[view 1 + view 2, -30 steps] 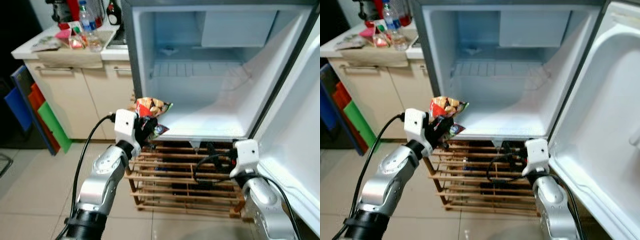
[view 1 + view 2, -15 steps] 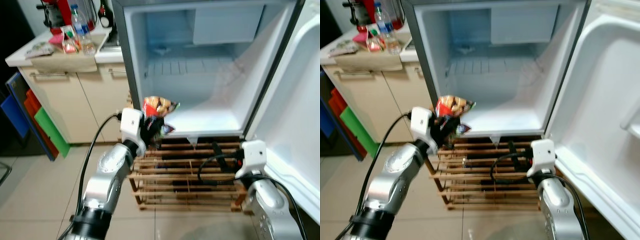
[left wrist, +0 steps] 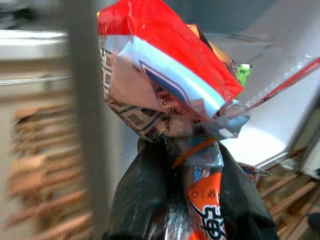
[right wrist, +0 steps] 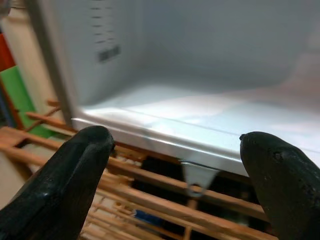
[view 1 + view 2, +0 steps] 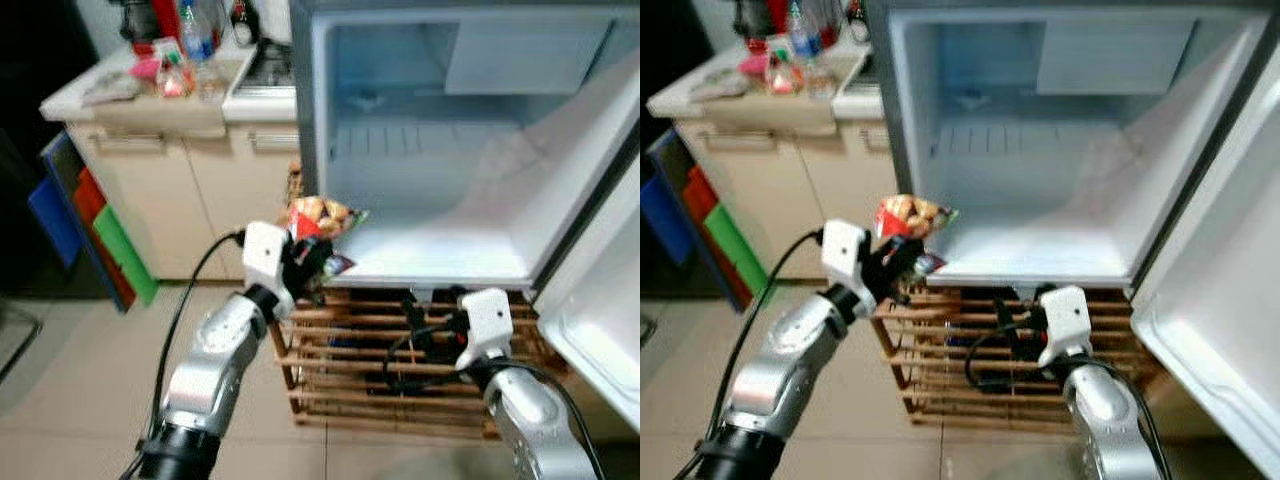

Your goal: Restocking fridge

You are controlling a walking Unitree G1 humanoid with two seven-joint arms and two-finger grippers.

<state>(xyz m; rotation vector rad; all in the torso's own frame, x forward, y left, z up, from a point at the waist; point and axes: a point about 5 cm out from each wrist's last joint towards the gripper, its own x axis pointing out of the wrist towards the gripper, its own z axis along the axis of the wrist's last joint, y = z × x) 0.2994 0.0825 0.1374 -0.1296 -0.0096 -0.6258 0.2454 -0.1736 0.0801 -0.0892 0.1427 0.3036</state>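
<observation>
Red-topped snack bag (image 3: pixel 165 90) is clamped between the fingers of the left claw (image 5: pixel 305 268), just outside the open fridge (image 5: pixel 450 150); its lower end is hidden. Right claw (image 4: pixel 180 185), fingers spread wide and empty, sits below the fridge floor, before a wooden rack (image 5: pixel 370 350).

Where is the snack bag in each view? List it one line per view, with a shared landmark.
Left eye view: snack bag left of centre, at the fridge's lower left corner.
Right eye view: snack bag, same spot.
Left wrist view: snack bag centre, above the fingers.
Right wrist view: elsewhere.
Shared landmark: fridge floor's front lip.
</observation>
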